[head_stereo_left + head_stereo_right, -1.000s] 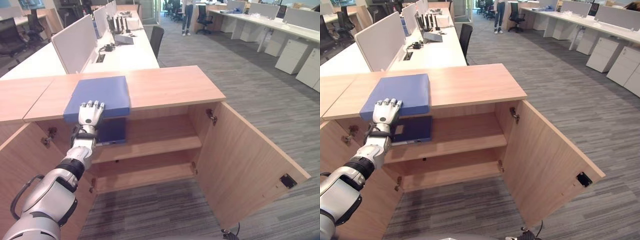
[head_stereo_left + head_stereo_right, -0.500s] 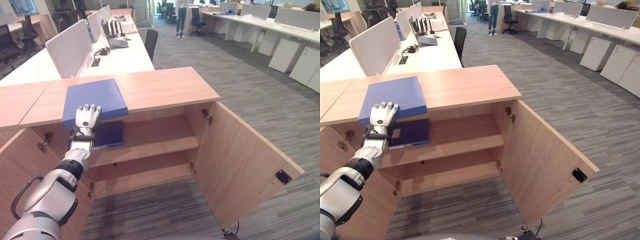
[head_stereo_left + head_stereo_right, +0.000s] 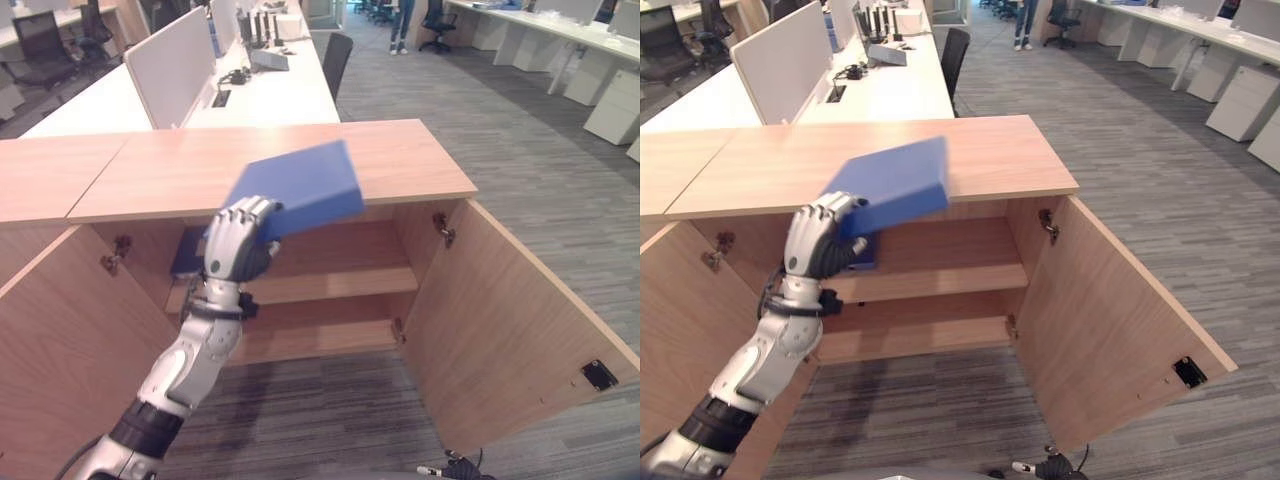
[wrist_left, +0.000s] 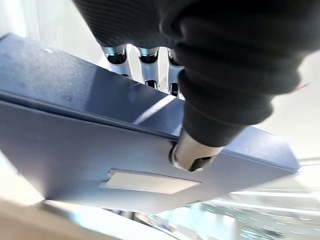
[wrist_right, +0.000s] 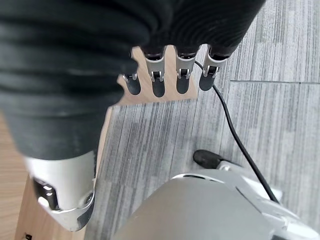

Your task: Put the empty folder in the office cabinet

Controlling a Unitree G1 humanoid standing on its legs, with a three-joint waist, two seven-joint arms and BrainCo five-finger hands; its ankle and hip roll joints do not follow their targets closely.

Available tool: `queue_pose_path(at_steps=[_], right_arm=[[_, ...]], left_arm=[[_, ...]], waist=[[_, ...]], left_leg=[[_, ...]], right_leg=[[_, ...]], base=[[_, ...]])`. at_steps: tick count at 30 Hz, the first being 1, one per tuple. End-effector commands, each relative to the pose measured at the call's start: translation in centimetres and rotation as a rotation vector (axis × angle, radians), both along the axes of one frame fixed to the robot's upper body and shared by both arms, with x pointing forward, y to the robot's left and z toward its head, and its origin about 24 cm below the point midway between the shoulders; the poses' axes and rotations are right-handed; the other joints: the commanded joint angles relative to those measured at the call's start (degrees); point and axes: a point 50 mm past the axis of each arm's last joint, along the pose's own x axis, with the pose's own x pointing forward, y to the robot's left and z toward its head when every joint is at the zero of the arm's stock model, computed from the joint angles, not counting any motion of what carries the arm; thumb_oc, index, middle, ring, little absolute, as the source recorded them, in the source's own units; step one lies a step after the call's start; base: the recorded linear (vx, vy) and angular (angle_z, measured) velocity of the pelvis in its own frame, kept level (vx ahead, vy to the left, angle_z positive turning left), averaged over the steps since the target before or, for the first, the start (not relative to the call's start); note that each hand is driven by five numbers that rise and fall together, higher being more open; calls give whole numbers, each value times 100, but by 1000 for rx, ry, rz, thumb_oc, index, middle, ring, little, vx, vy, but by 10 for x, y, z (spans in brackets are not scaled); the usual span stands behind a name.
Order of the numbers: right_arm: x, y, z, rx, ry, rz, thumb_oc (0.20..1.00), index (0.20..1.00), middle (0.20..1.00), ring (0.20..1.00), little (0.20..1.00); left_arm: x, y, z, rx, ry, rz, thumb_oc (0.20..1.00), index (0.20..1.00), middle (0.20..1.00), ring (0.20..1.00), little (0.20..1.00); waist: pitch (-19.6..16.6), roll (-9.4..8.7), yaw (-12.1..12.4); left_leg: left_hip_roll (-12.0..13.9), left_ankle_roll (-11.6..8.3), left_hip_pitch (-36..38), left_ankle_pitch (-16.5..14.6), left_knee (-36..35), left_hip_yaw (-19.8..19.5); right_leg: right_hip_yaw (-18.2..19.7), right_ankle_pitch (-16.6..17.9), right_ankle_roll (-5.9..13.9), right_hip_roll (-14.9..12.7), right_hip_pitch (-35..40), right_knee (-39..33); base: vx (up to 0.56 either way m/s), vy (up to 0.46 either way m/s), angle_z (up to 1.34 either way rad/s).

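Folder (image 3: 300, 187), blue and flat, is held tilted in the air just in front of the office cabinet's (image 3: 480, 300) top front edge, above the open compartment. The left hand (image 3: 238, 240) has its fingers curled over one edge and the thumb pressed on the other face. Both cabinet doors stand swung wide, and the upper shelf (image 3: 340, 280) lies bare to the right of a dark blue item (image 3: 188, 252) at its left end. The right hand (image 5: 165, 75) hangs over the carpet with relaxed, straight fingers, holding nothing.
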Motion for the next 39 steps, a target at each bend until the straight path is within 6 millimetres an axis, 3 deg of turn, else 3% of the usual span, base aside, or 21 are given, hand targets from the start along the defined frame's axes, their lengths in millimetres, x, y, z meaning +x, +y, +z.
queue_pose_path(at_steps=[1, 2, 3, 4, 5, 6, 7, 8, 9, 10, 11, 12, 14, 15, 16, 17, 20, 34, 39], right_arm=[[21, 0, 5, 19, -66, -15, 1000, 1000, 1000, 1000, 1000], [20, -2, 5, 24, -63, -10, 1000, 1000, 1000, 1000, 1000], [19, -4, 6, 30, -55, 10, 1000, 1000, 1000, 1000, 1000], [18, -3, 6, 31, -53, 12, 1000, 1000, 1000, 1000, 1000], [18, -5, 6, 33, -44, 17, 1000, 1000, 1000, 1000, 1000], [170, 26, 172, 70, -1037, 415, 1000, 1000, 1000, 1000, 1000], [172, 26, 208, 106, -1185, 382, 1000, 1000, 1000, 1000, 1000], [63, 5, 48, 111, -394, 114, 1000, 1000, 1000, 1000, 1000], [32, 8, 22, 64, -205, 134, 1000, 1000, 1000, 1000, 1000], [32, 9, 22, 65, -207, 134, 1000, 1000, 1000, 1000, 1000], [6, 6, 6, 36, -77, 56, 1000, 1000, 1000, 1000, 1000], [4, 6, -1, 1, 21, 78, 1000, 1000, 1000, 1000, 1000], [2, 14, -4, 44, 39, 64, 1000, 1000, 1000, 1000, 1000], [86, 25, 52, 57, -478, 369, 1000, 1000, 1000, 1000, 1000], [4, -4, 2, 9, 49, 183, 1000, 1000, 1000, 1000, 1000], [-1, 1, -2, 22, 54, 108, 1000, 1000, 1000, 1000, 1000], [2, -7, -2, 8, 77, 38, 1000, 1000, 1000, 1000, 1000], [1, -8, -2, 13, 76, 15, 1000, 1000, 1000, 1000, 1000], [36, -12, 10, 73, -91, -127, 1000, 1000, 1000, 1000, 1000]], left_arm=[[-8, -1, 8, -191, 164, -202, 200, 200, 200, 200, 200], [-15, 1, 8, -295, 226, -271, 200, 200, 200, 200, 200], [-27, 7, 10, -530, 361, -426, 200, 200, 200, 200, 200], [-28, 8, 10, -533, 365, -427, 200, 200, 200, 200, 200], [-32, 13, 14, -643, 406, -494, 200, 200, 200, 200, 200], [-44, 22, 3, -786, 482, -518, 200, 200, 200, 200, 200], [-47, 26, 4, -922, 482, -554, 200, 200, 200, 200, 200], [-39, 17, -13, -1002, 584, -605, 200, 200, 200, 200, 200], [-34, 10, 2, -1023, 541, -645, 200, 200, 200, 200, 200], [-34, 10, 3, -1022, 540, -644, 200, 200, 200, 200, 200], [-31, 10, 10, -1021, 511, -654, 200, 200, 200, 200, 200], [-34, 7, 17, -1019, 473, -663, 200, 200, 200, 200, 200], [-35, 8, 12, -1028, 495, -652, 200, 200, 200, 200, 200], [-39, 8, -4, -1024, 548, -624, 200, 200, 200, 200, 200], [-36, 7, -2, -989, 581, -643, 200, 200, 200, 200, 200], [-35, 6, -3, -1047, 574, -645, 200, 200, 200, 200, 200], [-34, 7, -6, -1020, 578, -610, 200, 200, 200, 200, 200], [-41, 21, -22, -973, 613, -472, 200, 200, 200, 200, 200], [-43, 34, -45, -872, 681, -329, 200, 200, 200, 200, 200]], waist=[[152, -203, -38], [167, -180, -27], [184, -158, -10], [178, -161, -20], [177, -154, -6], [230, -108, 41], [237, -91, 66], [236, -109, 1], [226, -130, -59], [225, -140, -61], [220, -136, -53], [193, -129, 35], [213, -127, 59], [278, -100, 87], [265, -101, 84], [258, -108, 102], [243, -121, 163], [258, -131, 237], [270, -119, 275]], left_leg=[[-281, 178, 287, -702, 77, -307], [-270, 177, 305, -746, 77, -324], [-267, 176, 291, -719, 77, -335], [-265, 176, 292, -721, 77, -336], [-264, 171, 286, -710, 77, -341], [-261, 171, 293, -703, 77, -332], [-259, 179, 320, -739, 77, -342], [-266, 169, 298, -715, 77, -301], [-264, 177, 300, -730, 77, -314], [-265, 177, 293, -729, 77, -316], [-265, 177, 308, -735, 77, -332], [-263, 174, 302, -725, 77, -376], [-263, 172, 307, -724, 77, -402], [-257, 168, 371, -741, 77, -406], [-265, 160, 328, -704, 77, -410], [-267, 154, 328, -710, 77, -424], [-250, 152, 344, -710, 77, -464], [-244, 139, 324, -678, 77, -525], [-240, 139, 314, -663, 77, -522]], right_leg=[[-161, -190, 30, 318, 209, 44], [-168, -226, 42, 330, 228, 44], [-195, -208, 46, 327, 222, 44], [-196, -209, 46, 328, 223, 44], [-211, -202, 46, 327, 216, 44], [-196, -205, 60, 322, 215, 44], [-197, -230, 53, 322, 246, 44], [-236, -211, 51, 306, 227, 44], [-226, -222, 30, 319, 238, 44], [-228, -223, 30, 318, 232, 44], [-247, -228, 31, 318, 259, 44], [-255, -229, 29, 313, 266, 44], [-265, -239, 25, 311, 279, 44], [-251, -262, 37, 316, 332, 44], [-281, -256, 28, 310, 308, 44], [-297, -272, 19, 312, 316, 44], [-314, -302, 10, 307, 347, 44], [-369, -332, -6, 316, 365, 44], [-382, -328, -13, 316, 354, 44]], base=[[0, 0, 0], [10, 16, 4], [13, 13, 5], [-17, 7, 8], [-2, 33, 11], [13, 37, 13], [-14, 31, 4], [0, 0, 0], [-43, -9, -3], [0, -8, -10], [26, -13, -4], [25, -13, 10], [14, 3, 23], [-4, 9, 5], [-6, 7, 3], [0, 0, 0], [5, -7, 2], [2, -5, 3], [0, 0, 0]])
